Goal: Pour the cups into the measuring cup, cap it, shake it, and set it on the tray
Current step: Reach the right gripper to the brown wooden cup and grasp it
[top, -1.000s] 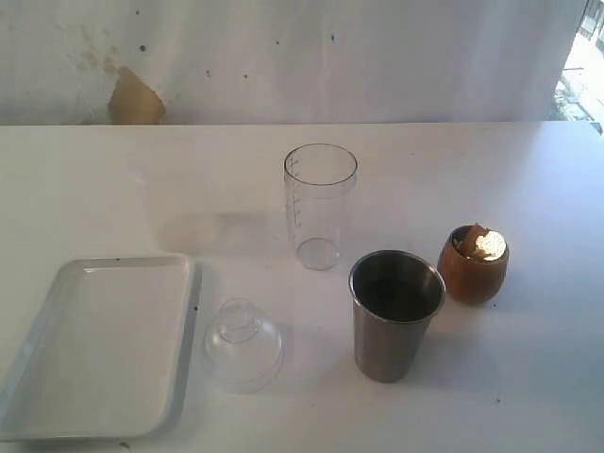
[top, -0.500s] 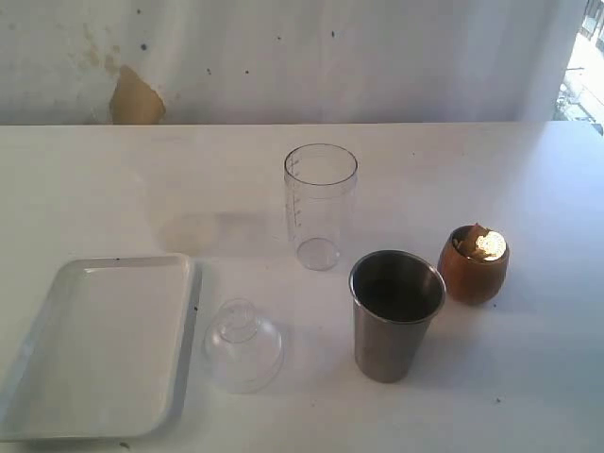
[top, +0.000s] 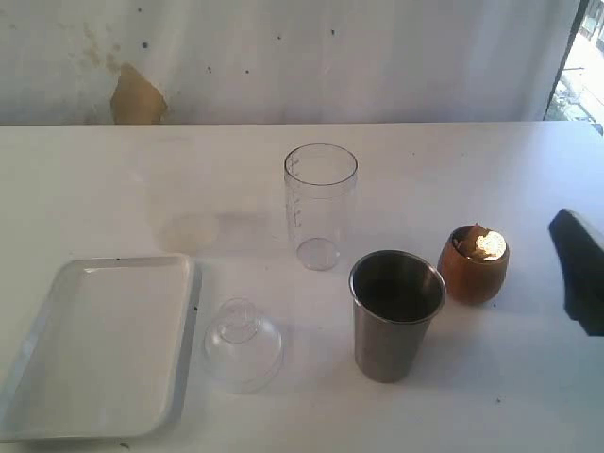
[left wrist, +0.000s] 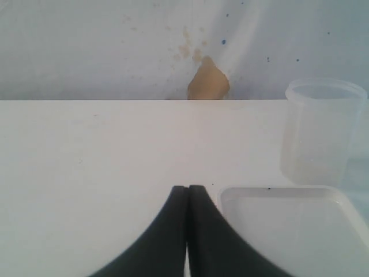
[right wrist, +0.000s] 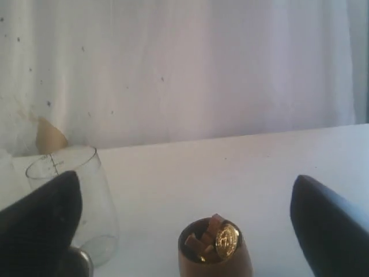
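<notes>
White table [top: 453, 170], bench-wide, carries everything; dial centred on the measuring cup, 12 o'clock toward the back wall. Tray [top: 104, 349]: white, shallow, flat on the table at 8 o'clock, near the front edge, nothing on it. Measuring cup [top: 319, 203]: clear, upright, uncapped, graduation marks down its side, looks empty. Steel tumbler [top: 394, 316]: upright at 5 o'clock, near the measuring cup but apart from it; interior dark, contents cannot be told. Clear dome lid [top: 243, 344]: at 7 o'clock, just beside the tray's right edge, not touching it. Wooden cup [top: 473, 269]: at 4 o'clock, just beside the tumbler with a gap between, holding brown pieces and a shiny gold disc. Right gripper [right wrist: 185, 180]: a dark shape at the 3 o'clock margin, well apart from the wooden cup; jaws spread wide, gripping nothing. Left gripper [left wrist: 187, 193]: fingers pressed together, nothing between them, tips well above the table.
</notes>
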You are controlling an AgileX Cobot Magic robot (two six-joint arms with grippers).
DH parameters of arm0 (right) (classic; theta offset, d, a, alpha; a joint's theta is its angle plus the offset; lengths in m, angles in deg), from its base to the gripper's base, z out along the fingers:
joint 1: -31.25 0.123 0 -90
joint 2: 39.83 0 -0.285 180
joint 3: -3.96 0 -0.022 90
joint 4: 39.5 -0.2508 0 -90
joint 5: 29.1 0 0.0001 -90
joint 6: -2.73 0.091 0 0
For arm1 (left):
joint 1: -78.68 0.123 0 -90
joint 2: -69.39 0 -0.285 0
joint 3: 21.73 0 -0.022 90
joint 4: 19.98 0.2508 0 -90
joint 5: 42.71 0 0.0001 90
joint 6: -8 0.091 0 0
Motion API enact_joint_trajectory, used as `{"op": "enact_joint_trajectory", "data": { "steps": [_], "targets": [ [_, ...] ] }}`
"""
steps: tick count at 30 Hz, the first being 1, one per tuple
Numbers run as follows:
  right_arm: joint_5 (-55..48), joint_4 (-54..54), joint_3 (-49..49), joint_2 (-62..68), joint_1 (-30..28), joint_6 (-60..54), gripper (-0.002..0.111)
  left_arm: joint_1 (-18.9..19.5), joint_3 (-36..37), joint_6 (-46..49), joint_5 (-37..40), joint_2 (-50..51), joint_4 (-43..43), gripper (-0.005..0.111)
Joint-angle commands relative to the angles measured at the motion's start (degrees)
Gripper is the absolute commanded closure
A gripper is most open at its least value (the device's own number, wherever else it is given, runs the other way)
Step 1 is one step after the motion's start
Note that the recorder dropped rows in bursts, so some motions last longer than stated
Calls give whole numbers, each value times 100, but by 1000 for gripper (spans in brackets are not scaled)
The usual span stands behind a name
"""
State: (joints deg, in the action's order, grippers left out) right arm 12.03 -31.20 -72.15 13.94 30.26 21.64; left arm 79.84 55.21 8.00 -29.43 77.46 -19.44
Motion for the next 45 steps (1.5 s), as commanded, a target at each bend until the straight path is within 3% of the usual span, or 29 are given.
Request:
{"op": "enact_joint_trajectory", "data": {
  "steps": [1, 10, 17, 45],
  "targets": [
    [694, 228, 199, 1198, -12, -404, 18, -23, 28, 0, 10, -28, 8, 107],
    [1426, 421, 837, 3305, -12, -974, 18, -23, 28, 0, 10, -28, 8, 107],
    [1436, 421, 1209, 4329, -12, -1482, 18, -23, 28, 0, 10, -28, 8, 107],
    [1935, 447, 1812, 5991, -12, -1891, 18, -23, 28, 0, 10, -28, 8, 107]
  ]
}}
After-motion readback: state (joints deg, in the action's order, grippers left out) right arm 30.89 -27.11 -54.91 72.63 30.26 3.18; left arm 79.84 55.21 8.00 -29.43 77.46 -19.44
